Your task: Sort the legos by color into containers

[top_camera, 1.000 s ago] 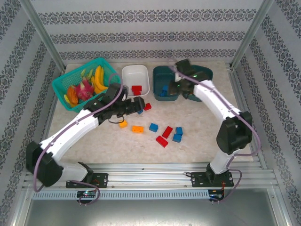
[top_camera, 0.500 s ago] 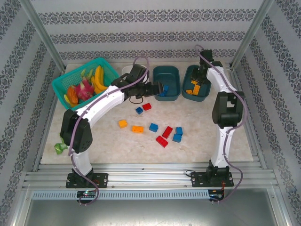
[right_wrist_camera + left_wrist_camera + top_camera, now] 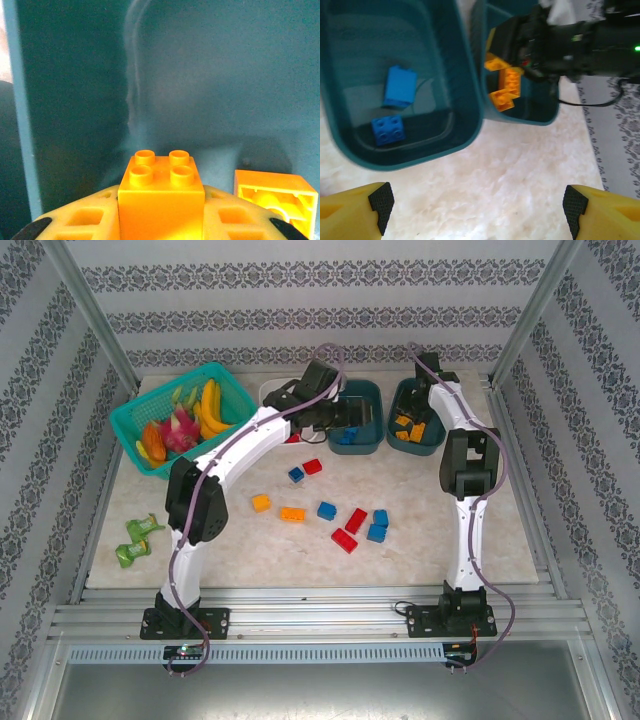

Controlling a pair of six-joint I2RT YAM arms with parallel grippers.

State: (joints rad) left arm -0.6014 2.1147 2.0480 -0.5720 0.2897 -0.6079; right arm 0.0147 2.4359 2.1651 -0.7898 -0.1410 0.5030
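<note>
The pale marbled table (image 3: pixel 440 540) carries a turquoise basket (image 3: pixel 122 432) at its far left corner. In a row to the right of the basket stand a white tub (image 3: pixel 268 392) and two teal tubs (image 3: pixel 372 445). Nearer than the basket and to its right lie nine loose bricks (image 3: pixel 326 510): four blue, three red, two orange. Two green wrappers (image 3: pixel 145 527) lie nearer than the basket, close to the table's left edge.

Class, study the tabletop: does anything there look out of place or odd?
Yes: crumpled green wrappers lie near the table's left edge, apart from the loose bricks. They look like litter, not anything to sort.
</note>
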